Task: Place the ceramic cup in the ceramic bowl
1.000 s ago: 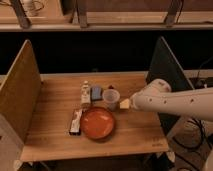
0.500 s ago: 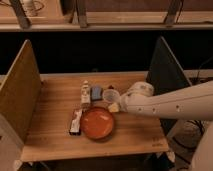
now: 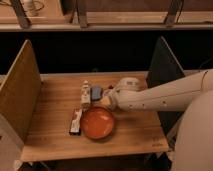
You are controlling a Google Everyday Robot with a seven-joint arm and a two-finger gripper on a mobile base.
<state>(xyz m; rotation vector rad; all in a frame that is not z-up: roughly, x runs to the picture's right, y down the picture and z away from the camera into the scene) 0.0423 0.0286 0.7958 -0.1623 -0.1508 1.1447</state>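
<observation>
Wooden tabletop (image 3: 55,112) mid-frame, with a tan side panel (image 3: 20,92) at left and a dark side panel (image 3: 162,70) at right. Shelf rail (image 3: 100,25) runs across the top, black gap under it.

Clutter at centre:
- small bottle (image 3: 86,93), standing
- blue block (image 3: 96,92), just right of the bottle
- flat dark-and-white packet (image 3: 76,121), lower left, long side running up-down the frame

ceramic bowl (image 3: 98,124) sits lower centre, mouth up, with the packet just beside its left rim.

White arm (image 3: 165,97) comes in from the right edge and runs leftward over the table's right half. gripper (image 3: 109,101) sits at frame centre, just right of the blue block and just above the bowl's upper rim. Its jaws stand wide. Can't tell whether they touch anything.

ceramic cup (image 3: 105,102): only a pale patch shows at the gripper's tip, between the block and the bowl rim. The wrist covers the rest. It looks to be on the table, outside the bowl. Axis and mouth direction can't be read now.

Versus one second ago: the cup stood in plain sight, upright and mouth up, right of the block. The gripper was short of it on the right. The arm has since moved left and covers that spot. Bowl, block, bottle and packet are unchanged.
</observation>
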